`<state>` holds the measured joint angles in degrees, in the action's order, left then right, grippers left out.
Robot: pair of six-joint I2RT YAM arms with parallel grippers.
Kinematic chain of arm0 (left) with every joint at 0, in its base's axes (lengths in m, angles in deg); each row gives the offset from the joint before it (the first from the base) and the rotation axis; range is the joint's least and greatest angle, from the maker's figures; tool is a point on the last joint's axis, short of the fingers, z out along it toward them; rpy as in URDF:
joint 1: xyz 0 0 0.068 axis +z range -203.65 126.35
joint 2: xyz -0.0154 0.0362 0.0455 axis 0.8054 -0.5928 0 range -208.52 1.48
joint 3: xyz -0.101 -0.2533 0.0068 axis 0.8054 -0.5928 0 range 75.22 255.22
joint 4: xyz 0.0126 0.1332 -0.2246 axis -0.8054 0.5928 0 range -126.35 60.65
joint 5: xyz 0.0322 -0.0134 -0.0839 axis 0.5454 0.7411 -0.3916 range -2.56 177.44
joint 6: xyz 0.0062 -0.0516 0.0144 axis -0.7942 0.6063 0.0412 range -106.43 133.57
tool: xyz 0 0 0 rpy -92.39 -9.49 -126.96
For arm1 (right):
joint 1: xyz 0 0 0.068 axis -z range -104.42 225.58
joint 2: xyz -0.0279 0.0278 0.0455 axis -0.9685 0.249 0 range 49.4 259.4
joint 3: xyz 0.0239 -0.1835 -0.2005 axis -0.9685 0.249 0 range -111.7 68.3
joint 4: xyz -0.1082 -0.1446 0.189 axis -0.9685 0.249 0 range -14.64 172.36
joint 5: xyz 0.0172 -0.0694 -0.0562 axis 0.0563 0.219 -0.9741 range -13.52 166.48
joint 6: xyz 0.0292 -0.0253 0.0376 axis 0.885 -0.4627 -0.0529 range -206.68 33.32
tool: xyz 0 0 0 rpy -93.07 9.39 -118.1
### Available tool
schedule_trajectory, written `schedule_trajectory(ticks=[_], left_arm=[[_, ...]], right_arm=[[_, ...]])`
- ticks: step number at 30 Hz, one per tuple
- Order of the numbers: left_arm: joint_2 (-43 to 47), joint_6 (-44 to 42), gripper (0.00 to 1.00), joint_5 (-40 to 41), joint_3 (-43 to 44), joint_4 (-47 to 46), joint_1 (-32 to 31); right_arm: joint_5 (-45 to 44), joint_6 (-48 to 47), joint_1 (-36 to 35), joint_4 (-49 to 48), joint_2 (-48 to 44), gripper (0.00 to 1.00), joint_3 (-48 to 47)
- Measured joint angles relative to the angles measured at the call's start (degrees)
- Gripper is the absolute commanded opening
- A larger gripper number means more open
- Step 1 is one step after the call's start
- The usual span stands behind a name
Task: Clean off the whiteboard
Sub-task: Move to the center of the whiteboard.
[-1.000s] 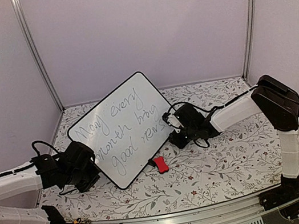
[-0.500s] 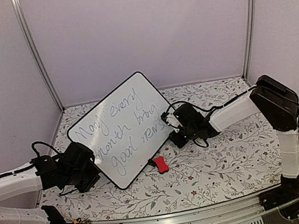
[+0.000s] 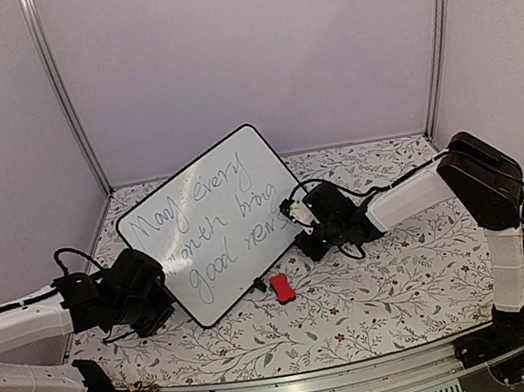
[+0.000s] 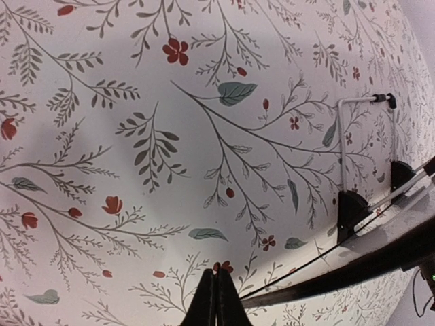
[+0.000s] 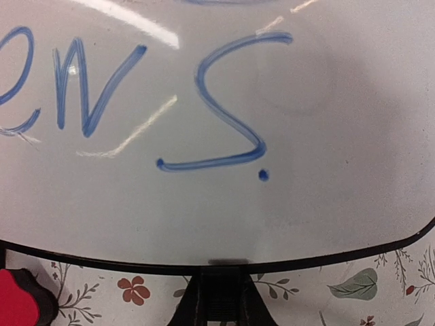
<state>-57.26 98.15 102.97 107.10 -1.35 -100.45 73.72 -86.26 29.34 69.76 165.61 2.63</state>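
Note:
The whiteboard (image 3: 209, 228) leans tilted on the floral table, with blue handwriting across it. My right gripper (image 3: 298, 222) is at its right edge. In the right wrist view the board (image 5: 217, 102) fills the frame, blue writing on it, and the gripper (image 5: 219, 270) is shut on its black frame. My left gripper (image 3: 164, 296) sits at the board's lower left edge. Seen from the left wrist, that gripper (image 4: 217, 277) is shut on nothing, beside the board's dark raised edge (image 4: 380, 252). A small red eraser (image 3: 281, 288) lies just off the board's near edge.
Black feet (image 4: 351, 210) and a thin wire stand (image 4: 343, 136) show under the board's raised edge. The red eraser (image 5: 20, 302) lies close to the left of my right gripper. White walls with metal posts (image 3: 62, 99) enclose the table.
My right gripper has moved in a little and closed on the board's right edge. The board has turned slightly. The left arm has barely moved.

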Motion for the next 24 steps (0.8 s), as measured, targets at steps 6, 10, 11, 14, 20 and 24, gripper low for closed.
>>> schedule_trajectory(ticks=[6, 10, 11, 14, 20, 24], left_arm=[[1.36, 0.09, 0.0, 0.28, -0.22, 0.66, 0.76], [3.34, -0.37, 0.0, 1.22, -1.31, 0.9, 2.16], [3.67, -0.55, 0.0, 1.6, -1.55, 0.87, 2.75], [3.93, -1.49, 0.0, 2.12, -1.95, 0.79, 3.89], [4.11, -3.28, 0.0, 2.95, -3.19, -0.81, 5.22], [3.13, -4.28, 0.0, 2.62, -3.85, -2.99, 5.88]], right_arm=[[-0.02, -0.02, 0.0, -0.04, 0.0, 0.0, 0.04], [-0.04, -0.02, 0.0, -0.22, 0.0, 0.0, 0.17], [-0.04, -0.02, 0.0, -0.44, 0.0, 0.0, 0.28], [-0.02, 0.02, 0.0, -0.92, 0.0, 0.0, 0.61], [0.0, 0.22, 0.0, -3.45, -0.13, 0.0, 2.16], [-0.02, 0.17, 0.0, -4.74, -0.22, 0.0, 2.86]])
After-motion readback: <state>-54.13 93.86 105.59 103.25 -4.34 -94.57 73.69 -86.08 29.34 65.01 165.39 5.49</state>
